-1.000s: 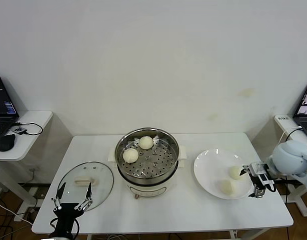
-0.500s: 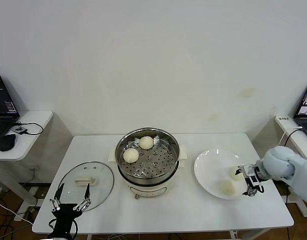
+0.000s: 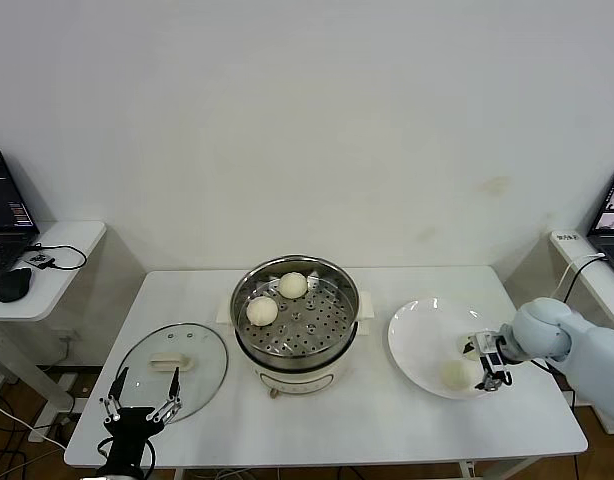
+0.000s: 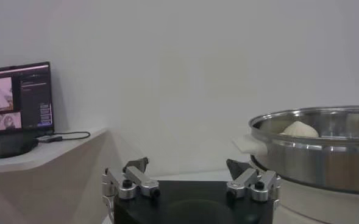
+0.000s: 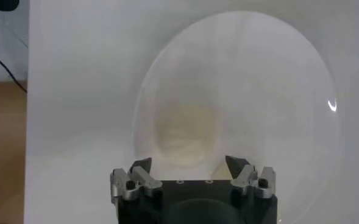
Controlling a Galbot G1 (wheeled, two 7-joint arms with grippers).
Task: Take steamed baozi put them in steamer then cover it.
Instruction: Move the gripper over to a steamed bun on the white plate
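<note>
**Steel steamer holds two buns; right gripper stands open over the plate**

Stainless steel gleams at the centre of the head view, where the round shiny steamer pot [image 3: 295,320] sits on its cream-white base on the white rectangular table [image 3: 357,425]. On its perforated tray lie two small cream-white steamed buns, one toward the back [image 3: 293,285] and one at the left [image 3: 261,311], apart from each other. In the left wrist view the pot's rim [image 4: 316,146] fills the right edge, with one bun's top [image 4: 299,129] showing above it.

Right of the pot lies the flat round white plate [image 3: 417,335]. One cream-white bun [image 3: 454,374] rests on its lower right part. The right gripper [image 3: 486,360] is over the plate's right rim, with a second bun [image 3: 470,345] partly hidden beside it. The right wrist view shows its fingers [image 5: 140,167] spread wide, empty, with a pale bun [image 5: 185,134] on the plate [image 5: 270,73] just beyond and between them.

At lower left the round glass lid with a cream handle [image 3: 174,362] lies flat on the table. The left gripper [image 3: 142,403] hangs at the bottom edge just below the lid, fingers [image 4: 136,165] spread wide and holding nothing.

A black laptop [image 3: 5,217] stands on a white side desk at the far left.
</note>
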